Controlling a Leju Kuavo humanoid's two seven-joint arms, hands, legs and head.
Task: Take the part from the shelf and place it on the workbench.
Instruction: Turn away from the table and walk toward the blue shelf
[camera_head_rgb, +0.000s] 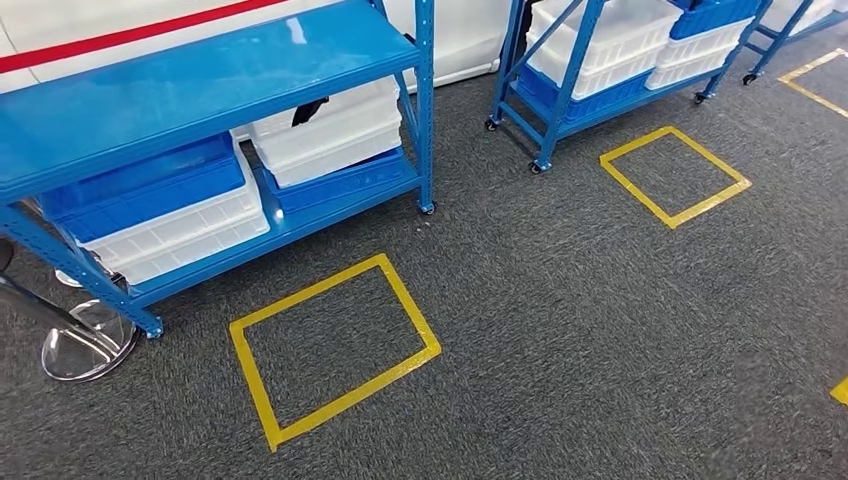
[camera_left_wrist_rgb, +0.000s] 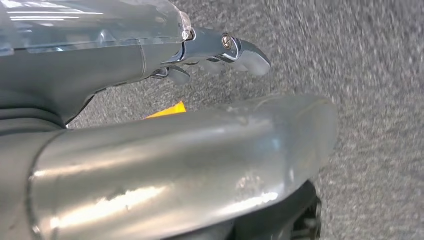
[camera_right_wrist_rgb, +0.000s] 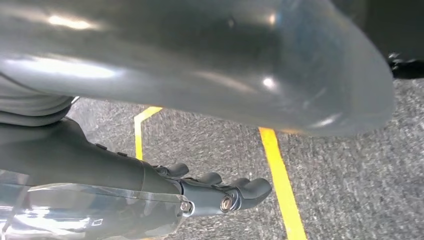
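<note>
We see the left hand (camera_left_wrist_rgb: 220, 52) and right hand (camera_right_wrist_rgb: 215, 192), fingers loosely extended and holding nothing, above grey carpet (camera_head_rgb: 560, 300) crossed by yellow tape (camera_right_wrist_rgb: 280, 180), blue shelves (camera_head_rgb: 200, 90) ahead.

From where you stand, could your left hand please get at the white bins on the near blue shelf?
Probably not yet. The left hand hangs over the carpet with nothing in it, and the white bins sit back under the top deck of the near blue shelf, across a stretch of floor.

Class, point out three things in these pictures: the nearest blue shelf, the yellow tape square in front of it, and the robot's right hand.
blue shelf (camera_head_rgb: 190, 75): head view, top deck.
yellow tape square (camera_head_rgb: 407, 300): head view, right-side strip.
right hand (camera_right_wrist_rgb: 220, 192): right wrist view, dark fingers above carpet.
</note>
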